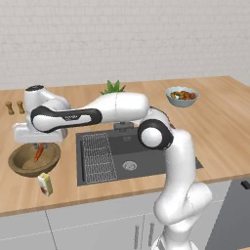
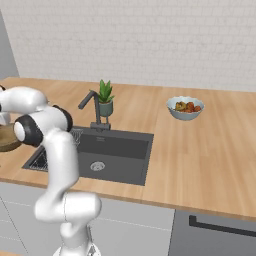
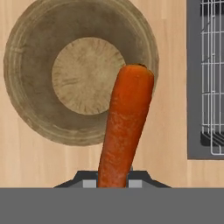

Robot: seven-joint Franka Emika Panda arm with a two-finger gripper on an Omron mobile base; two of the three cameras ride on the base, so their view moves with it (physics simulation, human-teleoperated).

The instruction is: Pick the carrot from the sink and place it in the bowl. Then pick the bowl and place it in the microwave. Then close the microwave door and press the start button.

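Note:
My gripper (image 1: 38, 145) hangs just above the brown wooden bowl (image 1: 22, 163) on the counter left of the sink (image 1: 141, 156). It is shut on the orange carrot (image 1: 38, 153), which points down into the bowl. In the hand view the carrot (image 3: 124, 122) rises from between the fingertips, its tip over the right side of the bowl (image 3: 39, 96), whose tan floor holds nothing. In the right base view the bowl's edge (image 2: 7, 140) shows at the far left, behind the arm. The microwave and its door are out of view.
A small yellow carton (image 1: 45, 184) stands in front of the bowl near the counter edge. A wire rack (image 1: 97, 157) lies in the sink's left half. A grey-blue bowl of food (image 1: 181, 96), a potted plant (image 2: 105, 98) and the faucet (image 2: 92, 107) stand behind.

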